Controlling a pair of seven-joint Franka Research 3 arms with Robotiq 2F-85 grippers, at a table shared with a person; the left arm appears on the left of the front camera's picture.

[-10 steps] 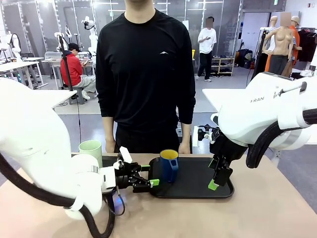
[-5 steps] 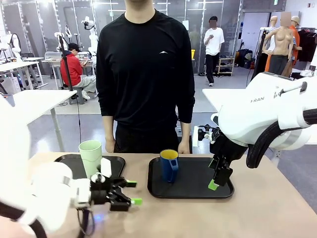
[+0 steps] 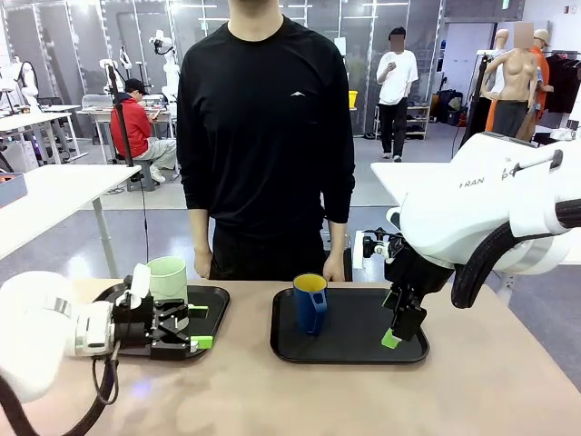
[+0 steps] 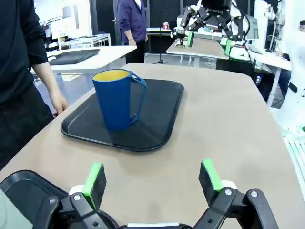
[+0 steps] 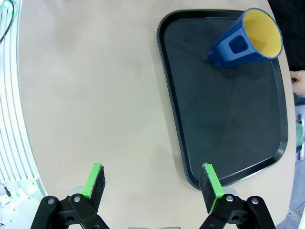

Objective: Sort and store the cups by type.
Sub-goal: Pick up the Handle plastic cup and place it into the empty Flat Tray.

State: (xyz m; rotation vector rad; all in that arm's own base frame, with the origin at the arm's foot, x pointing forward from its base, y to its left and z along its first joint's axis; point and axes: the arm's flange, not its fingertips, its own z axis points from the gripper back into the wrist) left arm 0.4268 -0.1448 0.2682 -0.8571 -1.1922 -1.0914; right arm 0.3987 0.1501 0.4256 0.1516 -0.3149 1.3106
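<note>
A pale mint-green tumbler [image 3: 168, 277] stands upright on the left black tray [image 3: 216, 298]. My left gripper [image 3: 199, 327] hovers open and empty just in front of it, over that tray's near edge, fingers pointing right. In the left wrist view, the left gripper [image 4: 152, 177] faces the dark blue mug [image 4: 116, 98] from a distance. The mug [image 3: 310, 302], yellow inside, stands upright at the left end of the right black tray [image 3: 359, 352]. My right gripper [image 3: 398, 331] hangs open above that tray's right end; from its wrist, the right gripper [image 5: 152, 183] straddles the tray's edge [image 5: 190, 157], far from the mug [image 5: 245, 38].
A person in black stands at the far side, with one hand [image 3: 201, 264] behind the left tray and the other hand [image 3: 336, 269] behind the right tray. Bare tabletop [image 3: 300, 400] lies in front of both trays. Other tables stand far behind.
My left arm has drawn back to the left, away from the blue mug, and its open gripper is now over the left tray by the tumbler. The right arm has not moved.
</note>
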